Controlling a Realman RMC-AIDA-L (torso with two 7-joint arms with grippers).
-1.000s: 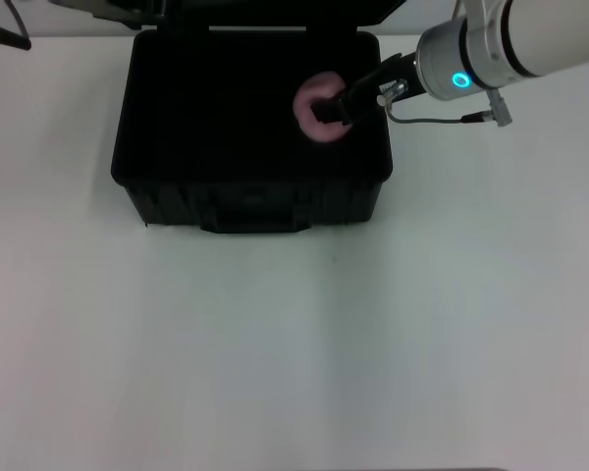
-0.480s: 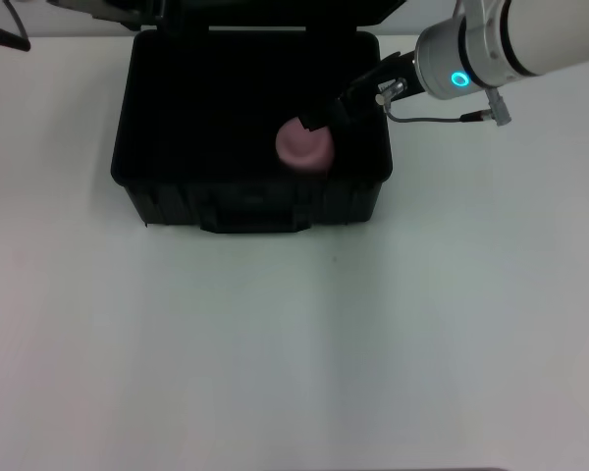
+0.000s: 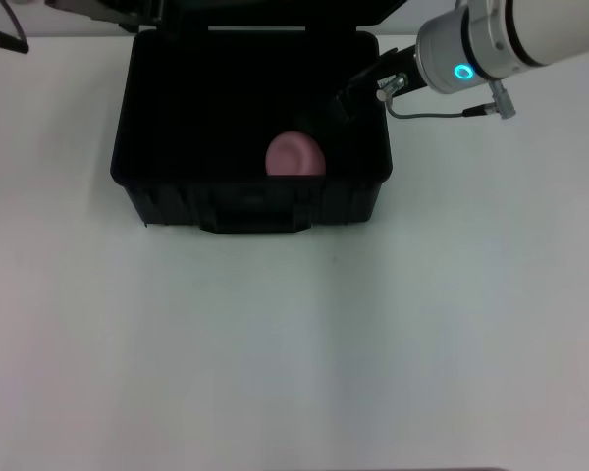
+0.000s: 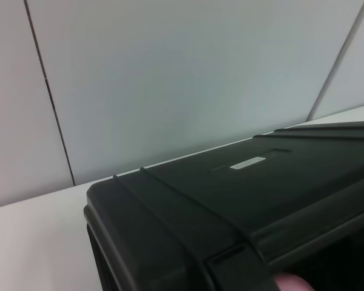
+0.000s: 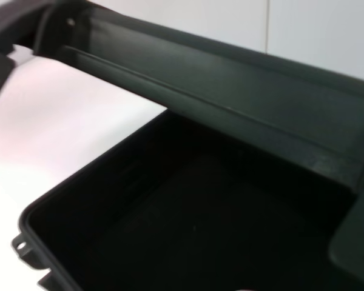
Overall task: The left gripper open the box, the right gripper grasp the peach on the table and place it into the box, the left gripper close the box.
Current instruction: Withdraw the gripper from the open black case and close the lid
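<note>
Box point(image 3: 250, 201) open on white surface point(image 3: 294, 343), lid raised at rear. Peach point(image 3: 294, 156) inside box, resting near front wall, right of centre. Right gripper point(image 3: 336, 108) above box's right interior, apart from peach; jaws empty, wide open. Left gripper point(image 3: 128, 12) at lid's rear-left corner; jaw state cannot be told. White label point(image 4: 247, 162) on lid.

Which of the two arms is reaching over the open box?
The blue-ringed one, ending in the right gripper, above the peach in the box. The left gripper sits behind it.
</note>
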